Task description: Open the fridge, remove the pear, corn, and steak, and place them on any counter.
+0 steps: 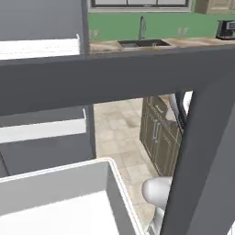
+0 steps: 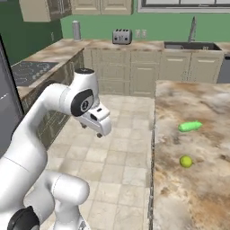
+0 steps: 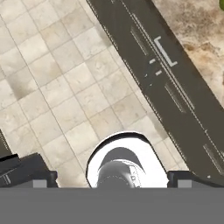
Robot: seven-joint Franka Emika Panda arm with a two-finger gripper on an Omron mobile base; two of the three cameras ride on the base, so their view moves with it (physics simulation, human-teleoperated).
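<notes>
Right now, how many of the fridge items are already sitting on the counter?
2. The corn lies on the counter toward its far side, and the pear sits nearer, apart from it. No steak is visible; it may be hidden elsewhere.

corn (image 2: 190,126) behind pear (image 2: 186,161) — on counter (image 2: 197,197)

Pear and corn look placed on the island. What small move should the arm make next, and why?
Probably swing back toward the open fridge to look for the steak. The corn and pear already lie apart on the counter, with no steak beside them. The tool hangs over the floor, open and holding nothing, so it is free to reach in.
</notes>
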